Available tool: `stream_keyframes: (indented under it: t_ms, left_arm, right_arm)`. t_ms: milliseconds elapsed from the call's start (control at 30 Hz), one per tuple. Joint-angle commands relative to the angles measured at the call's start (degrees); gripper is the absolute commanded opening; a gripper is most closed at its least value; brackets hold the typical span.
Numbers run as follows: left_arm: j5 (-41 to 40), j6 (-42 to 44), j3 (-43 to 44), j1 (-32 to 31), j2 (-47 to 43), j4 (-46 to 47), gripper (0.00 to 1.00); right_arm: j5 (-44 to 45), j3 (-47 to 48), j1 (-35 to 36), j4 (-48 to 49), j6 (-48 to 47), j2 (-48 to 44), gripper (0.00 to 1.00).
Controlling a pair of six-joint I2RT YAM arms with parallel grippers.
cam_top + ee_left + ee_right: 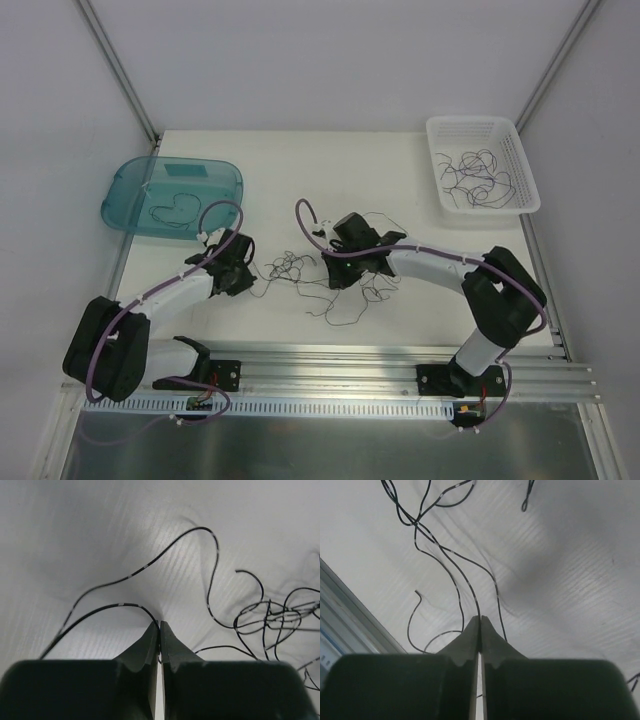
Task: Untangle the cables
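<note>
- Two cables (290, 268) pinched; rest tangled on bench (400, 170).
- Left gripper (160, 626) clamped on strand; tangle at 3 o'clock.
- Right gripper (480, 618) clamped on strand; tangle at 9 o'clock.

The cables (290, 268) lie on the table (350, 170) between the grippers, right of the left gripper's (160, 626) fingers and left of and before the right gripper's (480, 619), with a strand meeting each pair of tips. Behind and left of the left fingers, a tray (215, 172) holds one cable. Far behind and right of the right fingers, a basket (470, 120) holds more.
</note>
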Motion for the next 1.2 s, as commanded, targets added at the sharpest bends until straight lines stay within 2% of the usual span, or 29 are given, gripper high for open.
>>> stream_keyframes:
  t_ms: [0, 100, 133, 233, 367, 467, 633, 800, 900, 1067, 1167]
  left_arm:
    - [-4.87, 1.75, 2.09, 0.94, 0.67, 0.51, 0.0]
    - [-6.99, 4.22, 4.02, 3.66, 0.41, -0.98, 0.0]
    - [-8.04, 4.75, 4.98, 5.23, 0.06, -1.51, 0.0]
    - [-9.53, 6.42, 6.83, 8.57, -0.73, -3.53, 0.0]
    - [-10.51, 7.39, 7.8, 11.56, -1.61, -5.2, 0.0]
    - [-11.21, 8.18, 8.33, 13.07, -2.49, -6.43, 0.0]
    - [-12.27, 10.2, 9.64, 17.11, -4.69, -8.97, 0.0]
    - [-12.87, 12.93, 10.09, 17.46, -4.69, -10.12, 0.0]
    - [-13.5, 12.23, 9.03, 17.55, -3.55, -10.91, 0.0]
    - [-13.94, 9.68, 7.71, 19.57, -0.83, -11.7, 0.0]
    - [-12.79, 10.11, 9.03, 22.47, 0.14, -12.41, 0.0]
  right_arm:
    - [4.52, 1.55, -0.44, -4.7, -2.34, -8.87, 0.01]
    - [9.35, 2.16, -3.68, -12.78, -3.93, -16.18, 0.01]
    - [10.86, 2.51, -4.82, -15.06, -4.55, -22.12, 0.01]
    - [13.85, 6.89, -13.06, -25.68, -6.57, -32.94, 0.01]
    - [17.98, 15.24, -22.03, -33.0, -9.2, -42.36, 0.01]
    - [21.06, 21.66, -27.15, -35.74, -10.88, -46.16, 0.01]
    - [27.39, 29.91, -30.93, -37.06, -11.93, -48.63, 0.01]
    - [21.35, 34.67, -31.2, -35.83, -10.71, -47.85, 0.01]
    - [21.59, 40.9, -31.2, -35.12, -11.31, -46.62, 0.01]
    - [30.0, 54.17, -31.12, -36.88, -13.51, -42.22, 0.01]
    - [34.06, 56.12, -31.12, -36.36, -14.57, -41.69, 0.01]
